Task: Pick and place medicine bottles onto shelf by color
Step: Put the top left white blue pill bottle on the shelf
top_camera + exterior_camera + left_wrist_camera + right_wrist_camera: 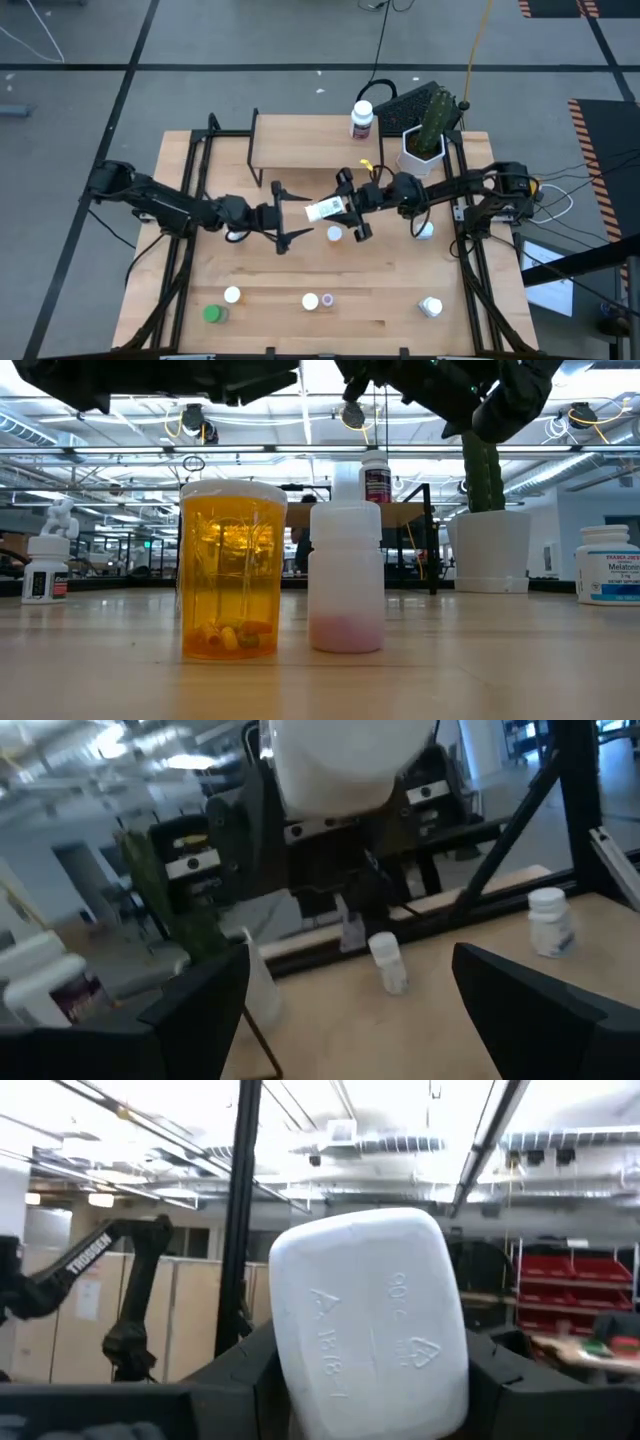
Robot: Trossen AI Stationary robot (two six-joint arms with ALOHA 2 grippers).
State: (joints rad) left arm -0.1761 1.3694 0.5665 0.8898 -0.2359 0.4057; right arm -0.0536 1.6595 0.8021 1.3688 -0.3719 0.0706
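One smooth white plastic bottle [324, 209]

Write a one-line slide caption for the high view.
Mid-table handover: the right gripper holds a white medicine bottle while the left gripper stands open beside it, near the shelf.

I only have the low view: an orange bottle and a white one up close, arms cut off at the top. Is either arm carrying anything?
Observer: Yes. The right end effector grips a white bottle, lying sideways in the air over the middle of the table.
Operator: And the left arm?
Observer: The left end effector is wide open just beside that bottle and holds nothing.
Operator: How many bottles are on the shelf?
Observer: Just one: a white-capped bottle with a dark label, upright at the back right corner of the shelf.
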